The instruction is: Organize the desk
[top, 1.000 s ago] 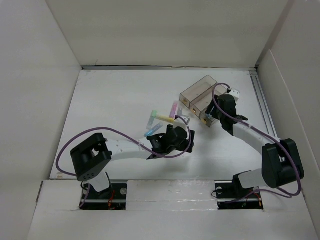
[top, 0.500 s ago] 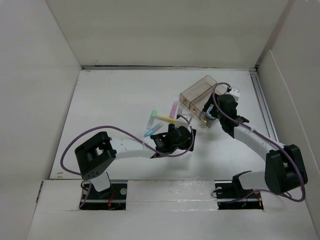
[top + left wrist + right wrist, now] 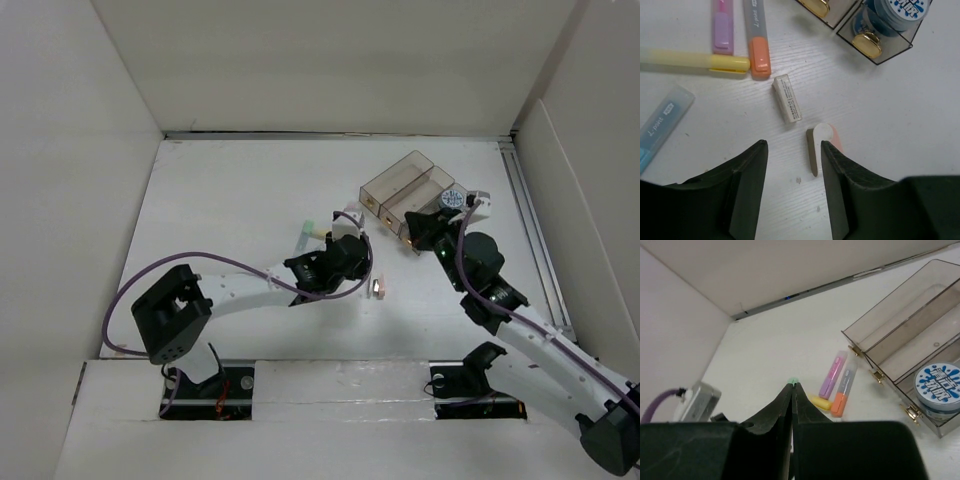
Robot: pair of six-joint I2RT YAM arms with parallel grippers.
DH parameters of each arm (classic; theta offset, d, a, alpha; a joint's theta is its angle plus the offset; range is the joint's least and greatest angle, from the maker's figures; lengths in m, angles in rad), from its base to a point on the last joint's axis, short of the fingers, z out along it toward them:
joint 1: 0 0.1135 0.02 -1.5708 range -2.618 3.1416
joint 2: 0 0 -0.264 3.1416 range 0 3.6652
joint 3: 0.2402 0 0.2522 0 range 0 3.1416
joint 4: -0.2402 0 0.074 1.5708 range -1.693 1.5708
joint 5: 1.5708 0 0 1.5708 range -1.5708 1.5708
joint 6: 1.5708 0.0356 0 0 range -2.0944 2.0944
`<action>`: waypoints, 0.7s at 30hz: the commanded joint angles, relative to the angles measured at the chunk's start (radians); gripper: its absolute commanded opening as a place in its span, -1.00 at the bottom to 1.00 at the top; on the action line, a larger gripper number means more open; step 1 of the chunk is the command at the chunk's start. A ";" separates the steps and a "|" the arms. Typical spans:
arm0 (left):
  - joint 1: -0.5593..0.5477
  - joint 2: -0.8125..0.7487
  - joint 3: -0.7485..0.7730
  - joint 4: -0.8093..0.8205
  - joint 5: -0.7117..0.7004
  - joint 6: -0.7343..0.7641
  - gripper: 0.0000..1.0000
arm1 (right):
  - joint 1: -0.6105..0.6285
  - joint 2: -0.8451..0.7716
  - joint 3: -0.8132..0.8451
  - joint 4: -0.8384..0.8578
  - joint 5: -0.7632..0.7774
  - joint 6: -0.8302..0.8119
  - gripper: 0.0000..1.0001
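Right now I judge I'm mid-pickup: my left gripper (image 3: 792,150) hangs part open above the white surface (image 3: 230,200), near the small white eraser (image 3: 787,98), my right gripper (image 3: 792,390) is pinched together and empty, so next I must centre over the eraser and descend.

Enclosed left, far and right by plain upright white wall panels (image 3: 330,60); evenly lit, with soft shadows.

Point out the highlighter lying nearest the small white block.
The orange-capped highlighter: its cap nearly touches the small white block. The yellow highlighter sits a little farther; the purple highlighter and the blue highlighter lie clearly farther off.
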 commanded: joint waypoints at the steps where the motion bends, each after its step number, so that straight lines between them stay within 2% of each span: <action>1: 0.024 -0.020 0.012 0.007 0.055 0.016 -0.16 | 0.043 -0.015 -0.056 0.106 0.030 0.023 -0.84; 3: 0.011 0.032 0.085 -0.024 0.091 0.032 -0.03 | 0.056 0.000 -0.084 0.132 0.058 0.034 -0.13; 4: 0.011 0.054 0.085 -0.037 0.086 0.032 -0.03 | 0.056 0.001 -0.090 0.132 0.058 0.040 -0.13; 5: 0.001 0.069 0.104 -0.050 0.077 0.036 0.04 | 0.056 0.008 -0.095 0.137 0.063 0.042 0.20; 7: -0.031 0.132 0.157 -0.074 0.086 0.042 0.12 | 0.044 0.027 -0.086 0.128 0.028 0.056 0.39; 13: -0.032 0.195 0.173 -0.059 0.128 0.016 0.17 | 0.034 -0.038 -0.113 0.126 0.031 0.088 0.43; 21: -0.032 0.287 0.234 -0.070 0.135 0.018 0.18 | 0.025 -0.315 -0.199 0.119 0.110 0.117 0.42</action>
